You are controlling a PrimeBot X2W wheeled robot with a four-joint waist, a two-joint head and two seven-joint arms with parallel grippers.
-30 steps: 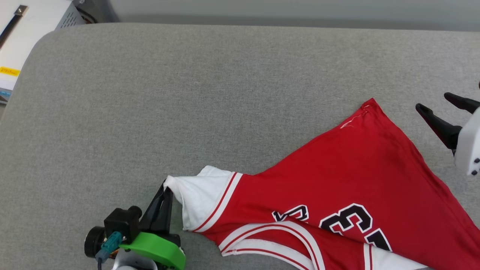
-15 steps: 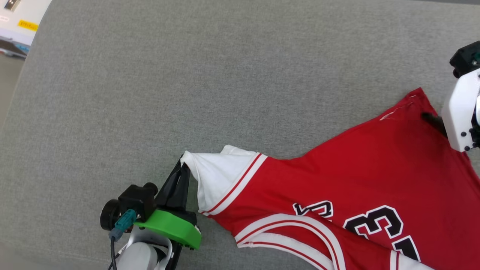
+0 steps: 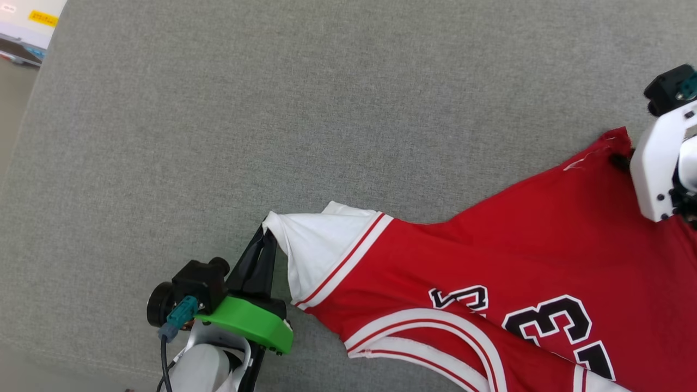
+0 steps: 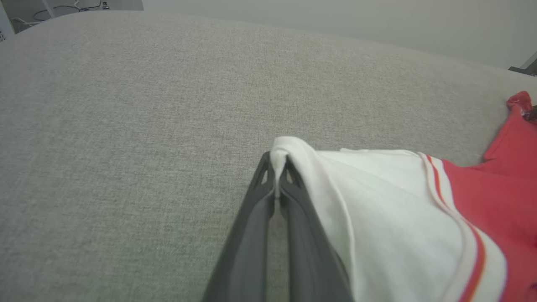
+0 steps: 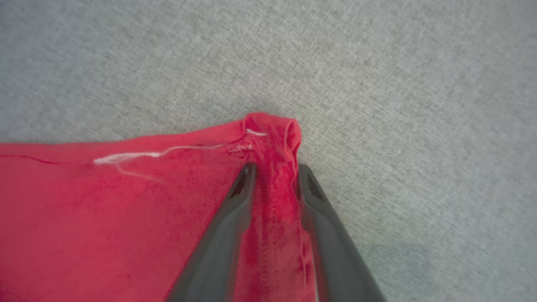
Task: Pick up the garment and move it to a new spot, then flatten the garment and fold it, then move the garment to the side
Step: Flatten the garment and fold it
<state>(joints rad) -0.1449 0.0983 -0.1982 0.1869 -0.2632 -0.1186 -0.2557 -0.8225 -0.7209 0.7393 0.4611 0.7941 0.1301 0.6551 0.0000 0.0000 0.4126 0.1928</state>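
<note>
The garment [image 3: 490,256] lies on the grey surface [image 3: 272,109], spread between both hands. The left hand [image 4: 277,167] grips its white sleeve tip [image 4: 293,149]; the right hand [image 5: 273,170] is closing on a red hem corner [image 5: 272,128].

Garment [image 3: 490,256] lower part cut off at head view edge.

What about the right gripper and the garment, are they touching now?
Touching. The right wrist view shows the right gripper closing on a bunched red corner of the garment, cloth between both fingers.
</note>
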